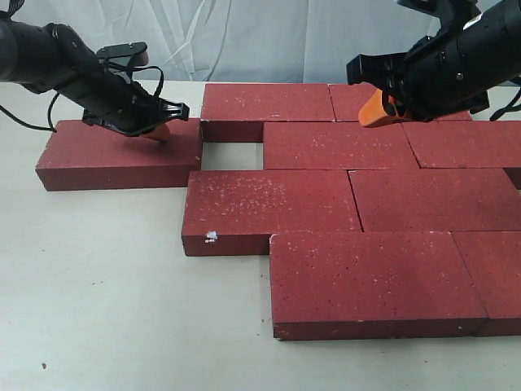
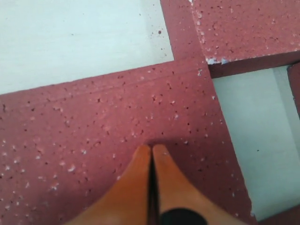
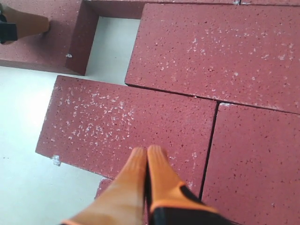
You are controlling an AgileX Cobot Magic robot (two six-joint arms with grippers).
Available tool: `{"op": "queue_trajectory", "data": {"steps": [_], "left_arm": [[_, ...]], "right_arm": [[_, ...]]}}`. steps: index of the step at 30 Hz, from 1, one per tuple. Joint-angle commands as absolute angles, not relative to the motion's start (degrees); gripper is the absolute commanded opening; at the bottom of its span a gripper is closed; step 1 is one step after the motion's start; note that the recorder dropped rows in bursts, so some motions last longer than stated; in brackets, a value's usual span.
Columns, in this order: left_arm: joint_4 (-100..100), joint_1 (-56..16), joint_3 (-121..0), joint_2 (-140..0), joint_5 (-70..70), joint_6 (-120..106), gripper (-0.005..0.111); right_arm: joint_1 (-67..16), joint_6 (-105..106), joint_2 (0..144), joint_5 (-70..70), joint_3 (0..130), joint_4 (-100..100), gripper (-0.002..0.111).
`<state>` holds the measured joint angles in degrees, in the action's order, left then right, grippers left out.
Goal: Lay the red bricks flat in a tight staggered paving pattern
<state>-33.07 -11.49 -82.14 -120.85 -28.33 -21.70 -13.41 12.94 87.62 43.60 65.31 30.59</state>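
Far left: loose brick (image 1: 114,159) flat on the table (image 1: 98,309), back-right corner just beside the paved bricks (image 1: 358,204), not slotted in. On its top face, near the right end: left gripper (image 1: 155,132), orange fingers (image 2: 136,183) pressed shut against each other, nothing between them, tips touching the rough surface. Just right of that: a bare rectangular gap (image 1: 232,155), table showing through, walled by the loose brick's end and by bricks at back, right and front. Further right: remaining bricks flat in staggered rows, joints tight, a white chip (image 1: 212,236) on one front-left corner. Far right: right gripper (image 1: 376,112) hanging above the back rows, fingers (image 3: 161,178) closed together, empty.
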Motion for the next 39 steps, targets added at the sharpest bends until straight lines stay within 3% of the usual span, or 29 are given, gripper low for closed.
{"op": "queue_trajectory", "data": {"steps": [1, 24, 39], "left_arm": [[-33.4, -11.6, -82.3, -120.7, -30.5, -21.4, 0.0], [-28.0, -11.6, -82.3, -119.6, -33.9, -22.3, 0.0], [-36.2, -11.6, -82.3, -119.4, -32.6, -27.9, 0.0]], "right_arm": [[-13.5, 13.4, 87.1, 42.9, 65.1, 30.5, -0.001], [-13.5, 13.4, 87.1, 42.7, 65.1, 30.5, -0.001], [-13.5, 13.4, 87.1, 42.6, 65.1, 30.5, -0.001]]}}
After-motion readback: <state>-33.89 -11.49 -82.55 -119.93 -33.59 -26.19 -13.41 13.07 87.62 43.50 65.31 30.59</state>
